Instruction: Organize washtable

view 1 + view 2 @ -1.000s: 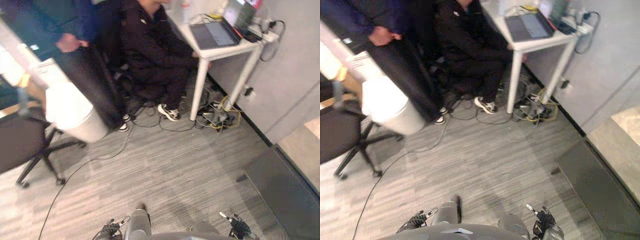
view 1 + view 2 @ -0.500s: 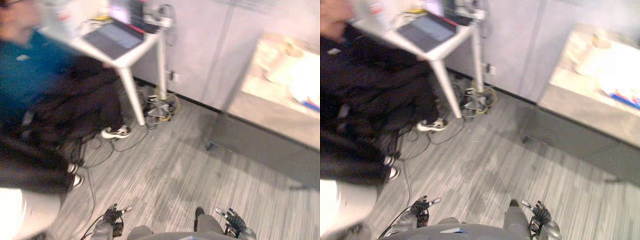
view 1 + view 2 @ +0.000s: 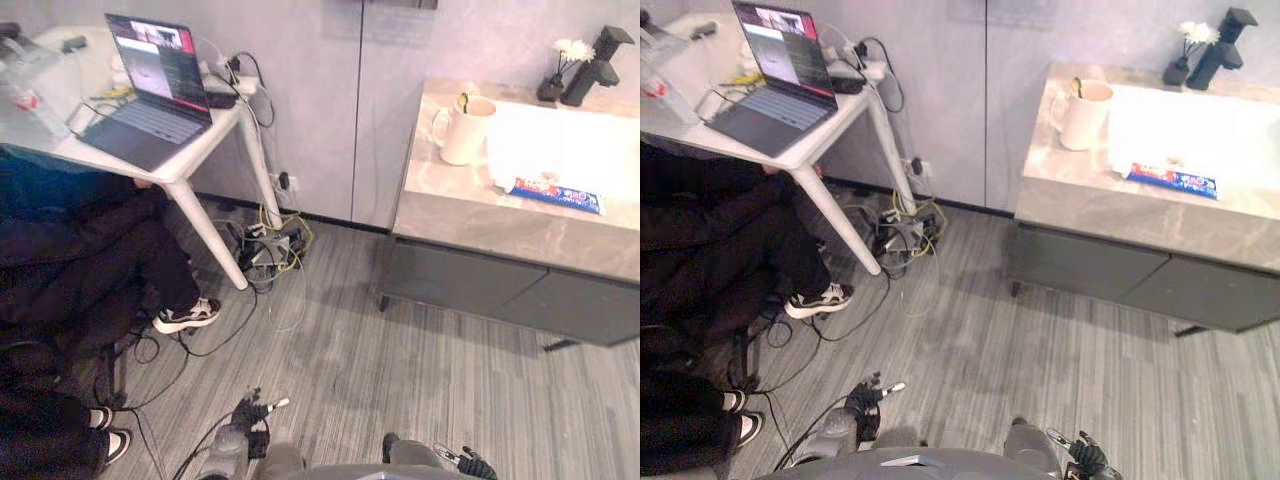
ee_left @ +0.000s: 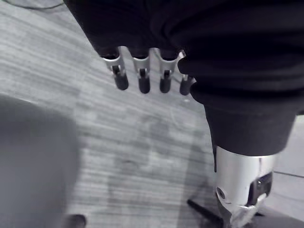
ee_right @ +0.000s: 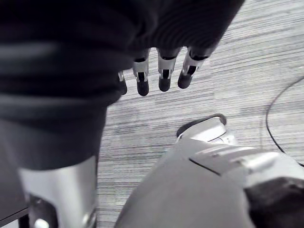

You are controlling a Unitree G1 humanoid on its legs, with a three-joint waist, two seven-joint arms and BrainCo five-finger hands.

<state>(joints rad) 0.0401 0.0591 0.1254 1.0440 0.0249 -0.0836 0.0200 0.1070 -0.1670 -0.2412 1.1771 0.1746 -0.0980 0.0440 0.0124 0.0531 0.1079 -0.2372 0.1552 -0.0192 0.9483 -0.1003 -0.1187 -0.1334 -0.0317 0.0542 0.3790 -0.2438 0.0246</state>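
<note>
Silver fingers (image 4: 142, 78), dark tips; black ribbed cover (image 4: 237, 57).

The place is an office used as a test room. A white table (image 3: 228, 122) carries an open laptop (image 3: 150, 85), with tangled cables (image 3: 268, 245) beneath it and seated people (image 3: 90, 260) alongside. Beside it stands a stone-topped wash table (image 3: 470, 215) with a black tap (image 3: 595, 55).

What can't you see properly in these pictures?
Sink basin: glare whitens its inside in both eye views.
Thing sticking out of the mug: too small to name, both eye views.
Right hand: cut by the bottom edge, right eye view.
Seated person: cut by the left edge, left eye view.
</note>
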